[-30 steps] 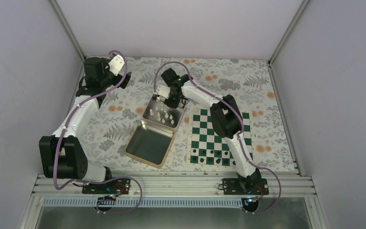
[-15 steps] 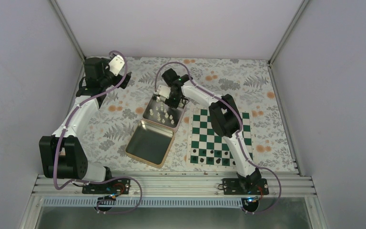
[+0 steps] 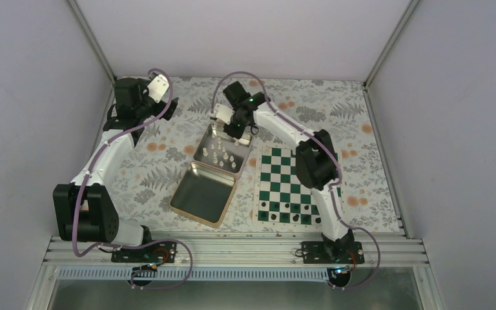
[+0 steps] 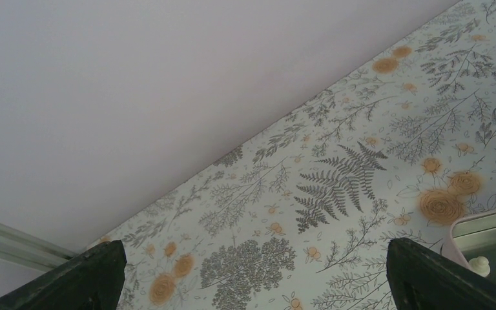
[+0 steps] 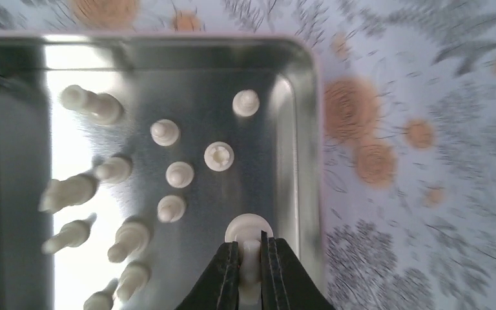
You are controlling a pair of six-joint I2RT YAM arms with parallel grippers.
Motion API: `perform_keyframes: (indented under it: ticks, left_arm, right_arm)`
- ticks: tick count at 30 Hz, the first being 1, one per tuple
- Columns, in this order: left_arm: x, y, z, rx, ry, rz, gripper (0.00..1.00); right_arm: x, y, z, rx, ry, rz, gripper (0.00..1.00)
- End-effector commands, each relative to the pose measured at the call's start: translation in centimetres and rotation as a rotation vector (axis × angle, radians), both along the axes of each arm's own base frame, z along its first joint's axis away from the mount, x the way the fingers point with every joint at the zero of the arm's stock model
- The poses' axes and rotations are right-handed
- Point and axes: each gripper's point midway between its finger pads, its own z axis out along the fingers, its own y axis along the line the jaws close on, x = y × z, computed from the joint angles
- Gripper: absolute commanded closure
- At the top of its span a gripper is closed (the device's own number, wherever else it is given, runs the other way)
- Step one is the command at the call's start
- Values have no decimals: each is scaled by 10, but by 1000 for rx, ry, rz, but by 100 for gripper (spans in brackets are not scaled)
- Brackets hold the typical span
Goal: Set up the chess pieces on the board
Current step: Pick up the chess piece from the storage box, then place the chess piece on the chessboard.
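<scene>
I am in the pick half of a pick-and-place. My right gripper (image 5: pixel 250 258) is pinching one white piece (image 5: pixel 248 227) by its narrow stem, with the fingers pressed close on either side. The piece is within the outline of the open tin (image 5: pixel 305 110). The other chess pieces (image 5: pixel 179 174) are loose on the tin's floor, all standing upright. I can make out none of the cream ones on the board (image 3: pixel 297 184). From above, the board lies flat to the right of the tin. Only dark pieces (image 3: pixel 285 212) sit on it, in the rows nearest the arm bases, so I take the bare far rows to be where the white set belongs. I cannot tell from these views whether the held piece is clear of the tin floor. My left gripper (image 4: pixel 252 265) is spread wide above the patterned cloth (image 4: pixel 336 187) toward the far left corner, holding nothing, off to the side of the tin. The next move, as I judge it, calls for a carry to the right onto a far-row square. I would set it down base first and upright before I part the fingers. The piece is tiny against a square, so a tilted release would likely topple it.
</scene>
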Motion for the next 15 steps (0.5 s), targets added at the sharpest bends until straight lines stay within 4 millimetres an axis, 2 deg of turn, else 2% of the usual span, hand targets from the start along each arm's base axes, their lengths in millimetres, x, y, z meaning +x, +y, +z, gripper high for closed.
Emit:
perform_keyframes:
  ticks: [1, 4, 7, 11, 15]
  left_arm:
    - [0, -3, 3, -4, -16, -14, 0]
    - [1, -4, 2, -4, -14, -15, 0]
    - [1, -5, 1, -6, -9, -21, 0]
    - [2, -8, -2, -12, 0, -30, 0]
    - [3, -11, -6, -16, 10, -37, 0]
  right_arm:
    - [0, -26, 79, 110, -63, -56, 93]
    - [-1, -61, 91, 105, -67, -117, 93]
    - [-1, -105, 96, 101, -64, -194, 92]
    - [-9, -161, 87, 82, -38, -283, 92]
    - [-23, -184, 58, 45, 10, -312, 92]
